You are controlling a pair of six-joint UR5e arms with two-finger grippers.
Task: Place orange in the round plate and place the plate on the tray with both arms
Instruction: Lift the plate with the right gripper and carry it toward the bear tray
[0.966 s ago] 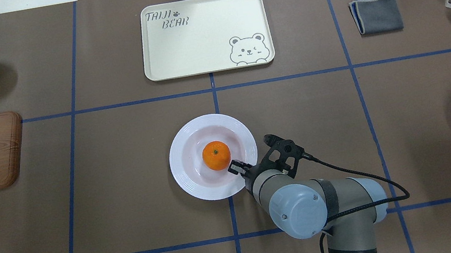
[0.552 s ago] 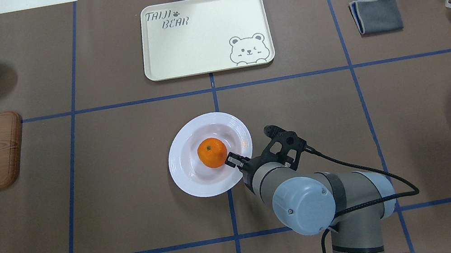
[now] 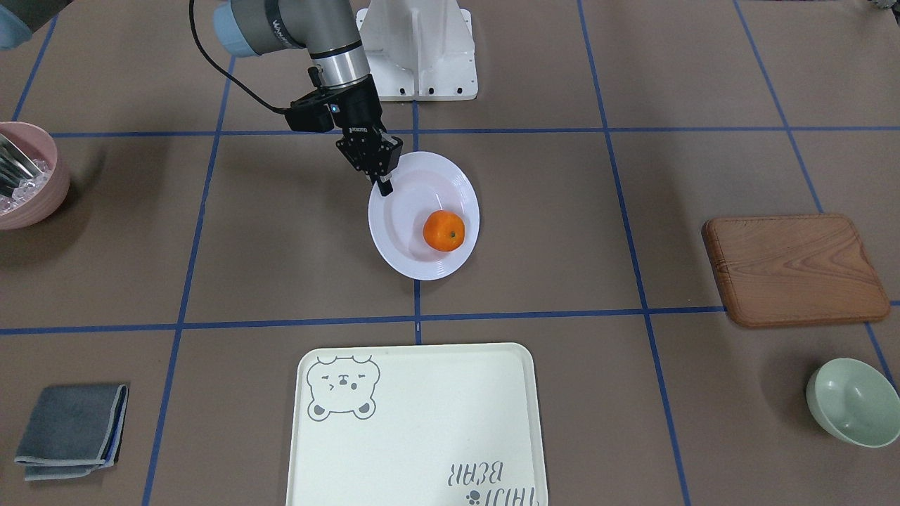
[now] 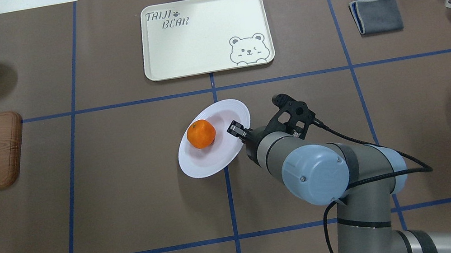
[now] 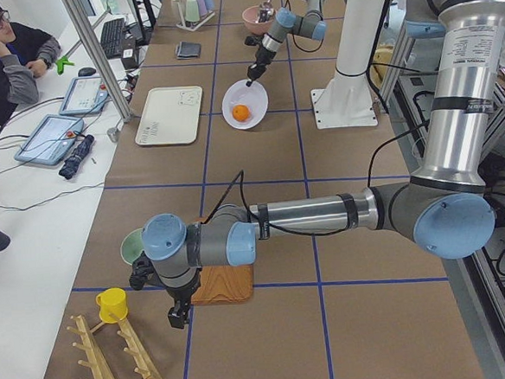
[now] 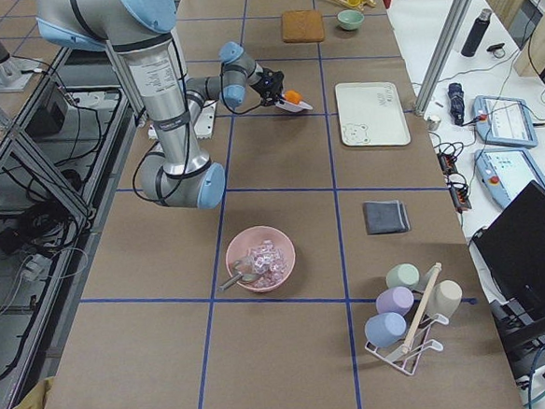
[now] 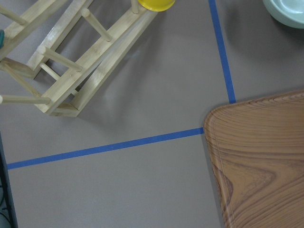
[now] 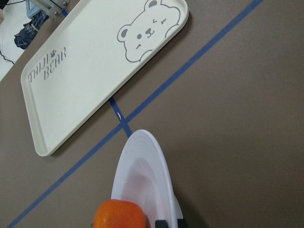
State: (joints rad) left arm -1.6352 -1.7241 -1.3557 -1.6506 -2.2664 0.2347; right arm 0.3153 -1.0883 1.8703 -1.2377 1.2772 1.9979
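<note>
R gripper [image 4: 235,129]: pinched on round plate [image 4: 208,162] rim, approx 2 o'clock (overhead).
Plate: tilted, 6 o'clock from tray [image 4: 201,34].
Orange [image 4: 201,133]: in plate, 10 o'clock side.
L gripper [image 5: 178,316]: near wooden board [image 5: 229,285], opening can't tell.

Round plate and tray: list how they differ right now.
The round plate is circular, glossy white; the tray is rectangular, cream, bear-printed. The plate is smaller than the tray. The plate is tilted in the right gripper, holding the orange; the tray lies flat. Both are pale.

The orange [image 4: 201,133] is vivid orange, round plate [image 4: 209,166] white, perhaps pink-tinged, tray [image 4: 193,45] cream, grey-printed.
</note>
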